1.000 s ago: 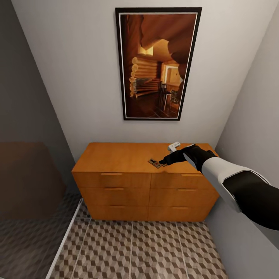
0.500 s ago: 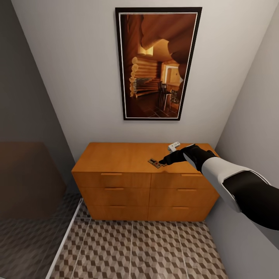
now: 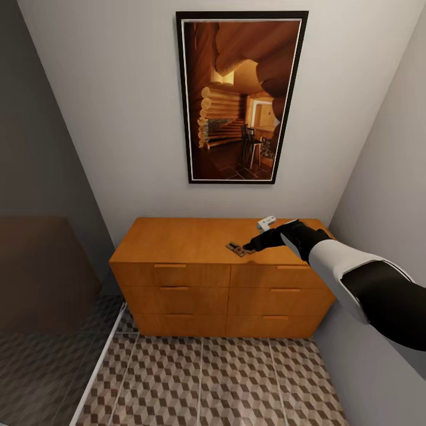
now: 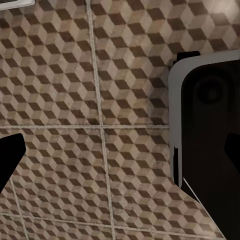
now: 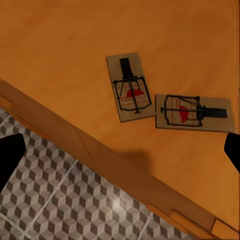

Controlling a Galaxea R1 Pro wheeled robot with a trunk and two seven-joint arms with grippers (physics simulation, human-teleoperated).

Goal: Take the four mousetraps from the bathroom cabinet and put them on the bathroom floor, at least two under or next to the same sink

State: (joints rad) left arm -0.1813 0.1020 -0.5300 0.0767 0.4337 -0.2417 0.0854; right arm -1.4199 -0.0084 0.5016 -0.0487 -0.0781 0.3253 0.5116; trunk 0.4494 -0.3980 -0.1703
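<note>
far mousetrap (image 3: 266,222) perhaps partly hidden

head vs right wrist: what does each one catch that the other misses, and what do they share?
Head view alone: the framed picture of a log interior on the wall, the drawer fronts, the right gripper from outside, and a small pale object near the top's back edge.

Right wrist view alone: two flat brown wooden mousetraps with dark wire and red rat pictures, lying corner to corner.

Both: the orange-brown wooden cabinet and the cube-pattern tiled floor.
</note>
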